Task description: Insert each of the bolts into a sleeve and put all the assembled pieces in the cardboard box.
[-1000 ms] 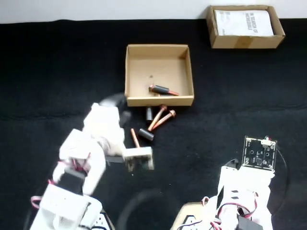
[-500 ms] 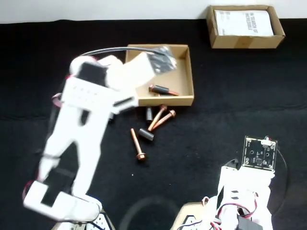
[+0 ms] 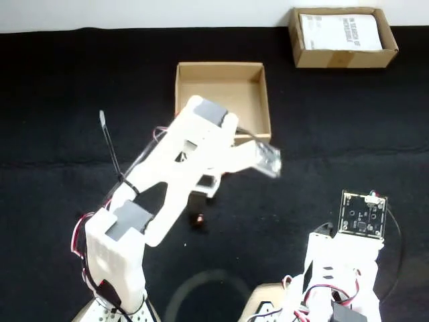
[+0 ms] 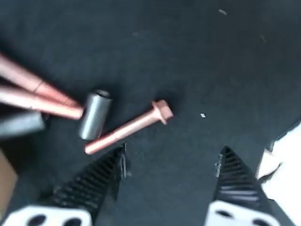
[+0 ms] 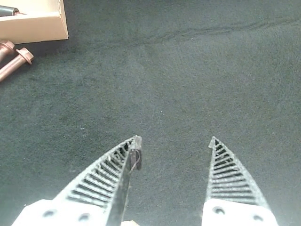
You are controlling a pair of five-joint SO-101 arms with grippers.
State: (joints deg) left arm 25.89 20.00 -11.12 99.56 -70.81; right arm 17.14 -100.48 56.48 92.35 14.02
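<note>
**Hovering over a loose bolt**

Left gripper (image 4: 174, 150) hangs, jaws spread wide, above a copper bolt (image 4: 129, 127) beside a grey sleeve (image 4: 94, 114), just below the cardboard box (image 3: 221, 70) at upper centre. Right gripper (image 5: 175, 139), jaws apart too, over black cloth (image 5: 197, 70).

No text readable anywhere.
- White sheet (image 3: 342, 31) in small box (image 3: 342, 59), behind and right of cardboard box (image 3: 221, 94): dark print in rows, heavier block at sheet's right side, too small to read.
- Circuit board (image 3: 362, 215), front-right of cardboard box: pale specks on dark face, none legible as letters or numbers.
- Cardboard box itself: plain walls and floor, no label seen.
</note>
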